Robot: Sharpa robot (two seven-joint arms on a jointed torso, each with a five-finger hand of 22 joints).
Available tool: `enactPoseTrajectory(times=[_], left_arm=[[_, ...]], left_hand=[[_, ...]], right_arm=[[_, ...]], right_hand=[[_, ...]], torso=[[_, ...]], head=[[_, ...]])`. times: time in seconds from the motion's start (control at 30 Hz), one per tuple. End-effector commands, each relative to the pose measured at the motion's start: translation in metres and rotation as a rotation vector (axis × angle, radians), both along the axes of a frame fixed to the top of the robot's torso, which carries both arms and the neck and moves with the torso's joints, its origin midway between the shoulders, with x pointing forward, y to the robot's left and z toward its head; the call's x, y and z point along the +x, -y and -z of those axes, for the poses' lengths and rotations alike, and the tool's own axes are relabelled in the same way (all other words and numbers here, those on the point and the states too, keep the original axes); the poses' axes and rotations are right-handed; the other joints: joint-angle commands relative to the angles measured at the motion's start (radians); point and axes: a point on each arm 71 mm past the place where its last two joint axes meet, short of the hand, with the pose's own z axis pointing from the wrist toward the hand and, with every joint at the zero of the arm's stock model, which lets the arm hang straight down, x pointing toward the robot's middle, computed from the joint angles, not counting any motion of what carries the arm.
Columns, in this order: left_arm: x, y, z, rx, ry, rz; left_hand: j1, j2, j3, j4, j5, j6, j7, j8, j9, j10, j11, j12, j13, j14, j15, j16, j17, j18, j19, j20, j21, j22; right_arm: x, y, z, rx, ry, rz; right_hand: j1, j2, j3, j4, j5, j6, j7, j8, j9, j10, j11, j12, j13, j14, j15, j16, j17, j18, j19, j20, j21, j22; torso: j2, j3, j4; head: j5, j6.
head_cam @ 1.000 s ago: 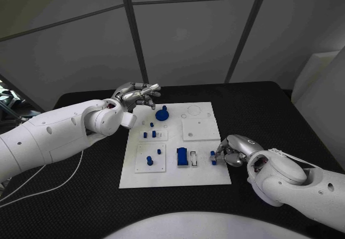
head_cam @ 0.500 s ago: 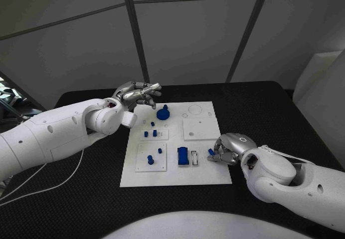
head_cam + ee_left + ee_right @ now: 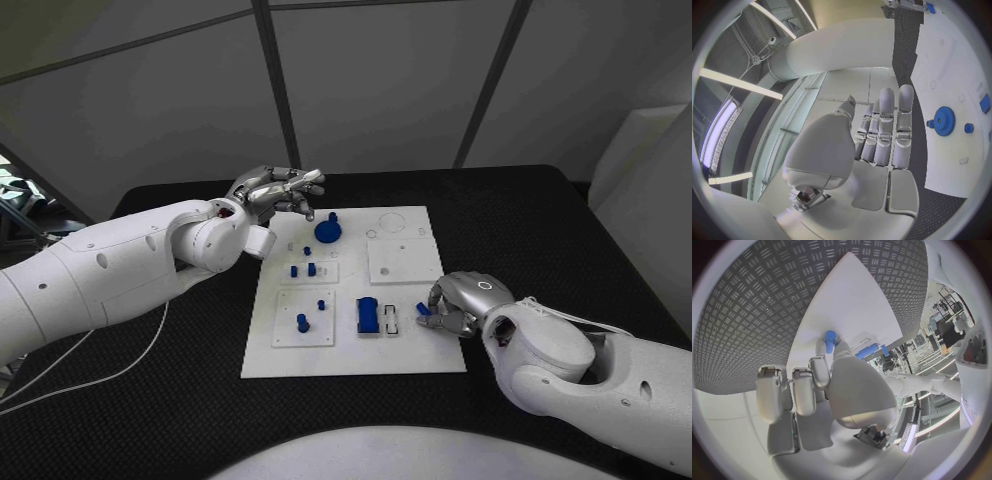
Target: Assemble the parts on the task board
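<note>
The white task board (image 3: 411, 345) lies mid-table. My right hand (image 3: 459, 303) is at its near right edge and pinches a small blue peg (image 3: 424, 309) between thumb and a finger; the right wrist view shows the peg (image 3: 829, 341) at the fingertips (image 3: 820, 351), just over the board (image 3: 857, 300). A blue gear (image 3: 327, 231) stands on the board's far part, several small blue pegs (image 3: 300, 269) left of centre, and a blue block (image 3: 368, 315) near the front. My left hand (image 3: 274, 190) hovers off the far left corner, fingers apart and holding nothing; the gear (image 3: 944, 120) lies beyond its fingers (image 3: 887, 127).
The black table (image 3: 173, 370) runs round the board on all sides. Grey wall panels stand behind its far edge. A white cable (image 3: 87, 350) trails over the table's left side under my left arm.
My right hand has shifted a little left over the board's right edge and turned at the wrist, with the blue peg in its fingertips. The left hand has stayed where it was.
</note>
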Motion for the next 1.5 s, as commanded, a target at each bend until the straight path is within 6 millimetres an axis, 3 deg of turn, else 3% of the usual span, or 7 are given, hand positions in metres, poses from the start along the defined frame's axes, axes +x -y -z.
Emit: enactPoseTrajectory(times=[0.03, 0.1, 0.3, 0.53, 0.97, 1.2, 1.5], left_arm=[[0.0, 0.001, -0.001, -0.009, -0.001, 0.012], [0.0, 0.002, 0.0, -0.009, -0.002, 0.013], [0.0, 0.001, 0.0, -0.008, -0.004, 0.012], [-0.001, 0.001, 0.0, -0.007, -0.006, 0.012], [-0.001, 0.001, 0.0, -0.006, -0.009, 0.014], [-0.001, 0.001, 0.0, -0.007, -0.009, 0.015], [-0.002, 0.0, -0.001, -0.006, -0.008, 0.013]], left_hand=[[0.005, 0.004, -0.005, -0.002, 0.001, -0.006, 0.001, 0.005, 0.0, -0.008, 0.001, 0.004, 0.001, -0.001, 0.004, -0.003, -0.001, 0.041, 0.005, 0.004, -0.003, -0.001], [0.005, 0.004, -0.005, -0.002, 0.001, -0.006, 0.001, 0.005, 0.0, -0.008, 0.001, 0.004, 0.001, -0.001, 0.004, -0.003, -0.001, 0.041, 0.005, 0.004, -0.003, -0.001], [0.005, 0.004, -0.005, -0.002, 0.001, -0.006, 0.001, 0.005, 0.0, -0.008, 0.001, 0.004, 0.001, -0.001, 0.004, -0.003, -0.001, 0.041, 0.005, 0.004, -0.003, -0.001], [0.005, 0.005, -0.007, -0.001, 0.001, -0.006, 0.001, 0.005, 0.0, -0.009, 0.002, 0.005, 0.001, -0.002, 0.004, -0.003, -0.002, 0.041, 0.005, 0.004, -0.004, -0.001], [0.005, 0.005, -0.007, -0.001, 0.001, -0.006, 0.001, 0.005, 0.0, -0.009, 0.002, 0.005, 0.001, -0.002, 0.004, -0.003, -0.002, 0.041, 0.005, 0.004, -0.004, -0.001], [0.005, 0.006, -0.007, -0.001, 0.002, -0.007, 0.001, 0.005, 0.0, -0.01, 0.002, 0.006, 0.001, -0.002, 0.004, -0.003, -0.002, 0.041, 0.005, 0.004, -0.004, -0.002], [0.005, 0.006, -0.007, -0.001, 0.002, -0.007, 0.001, 0.005, 0.0, -0.01, 0.002, 0.006, 0.001, -0.002, 0.004, -0.003, -0.002, 0.041, 0.005, 0.004, -0.004, -0.002]], right_arm=[[-0.008, 0.008, 0.014, 0.028, -0.1, 0.07], [-0.009, 0.008, 0.012, 0.069, -0.11, 0.084], [-0.013, 0.008, 0.009, 0.167, -0.138, 0.121], [-0.016, 0.008, 0.005, 0.255, -0.162, 0.148], [-0.019, -0.006, 0.0, 0.322, -0.189, 0.137], [-0.017, -0.016, 0.003, 0.338, -0.207, 0.141], [-0.013, -0.019, -0.001, 0.382, -0.146, 0.167]], right_hand=[[0.111, 0.049, 0.137, -0.11, -0.008, 0.007, 0.003, -0.009, -0.473, 0.012, -0.01, 0.105, 0.084, 0.084, -0.006, 0.005, 0.149, -0.019, 0.07, -0.003, -0.001, 0.233], [0.102, 0.043, 0.171, -0.116, -0.007, 0.008, 0.006, -0.014, -0.474, 0.013, -0.008, 0.106, 0.085, 0.084, -0.004, 0.005, 0.149, -0.019, 0.07, -0.001, -0.001, 0.234], [-0.004, -0.042, 0.389, -0.149, 0.011, 0.022, 0.013, -0.04, -0.474, 0.016, -0.007, 0.105, 0.086, 0.084, 0.002, 0.004, 0.15, -0.019, 0.07, 0.004, -0.001, 0.235], [-0.09, -0.099, 0.535, -0.179, 0.048, 0.029, 0.011, -0.048, -0.464, 0.024, -0.003, 0.121, 0.098, 0.085, 0.002, 0.005, 0.153, -0.02, 0.072, 0.006, 0.001, 0.237], [-0.164, -0.122, 0.545, -0.162, 0.032, 0.035, 0.003, -0.047, -0.455, 0.03, -0.007, 0.127, 0.102, 0.085, -0.001, 0.005, 0.154, -0.021, 0.075, 0.005, 0.004, 0.24], [-0.206, -0.135, 0.525, -0.142, 0.073, 0.046, -0.007, -0.043, -0.448, 0.032, -0.015, 0.127, 0.103, 0.085, -0.008, 0.004, 0.153, -0.021, 0.076, 0.0, 0.005, 0.24], [-0.225, -0.139, 0.51, -0.129, 0.089, 0.059, -0.016, -0.035, -0.441, 0.04, -0.022, 0.137, 0.11, 0.086, -0.014, 0.006, 0.157, -0.023, 0.082, -0.005, 0.011, 0.245]], torso=[[0.0, -0.0007, -0.0004], [0.0, -0.0008, -0.0001], [0.001, -0.0015, 0.0], [0.001, -0.0015, -0.0002], [0.001, -0.0018, 0.0013], [0.001, -0.0026, 0.0016], [0.0, -0.0013, 0.0]], head=[[-0.001, 0.003], [-0.001, 0.004], [0.0, 0.004], [0.003, 0.004], [0.003, 0.002], [0.003, 0.003], [0.007, 0.004]])
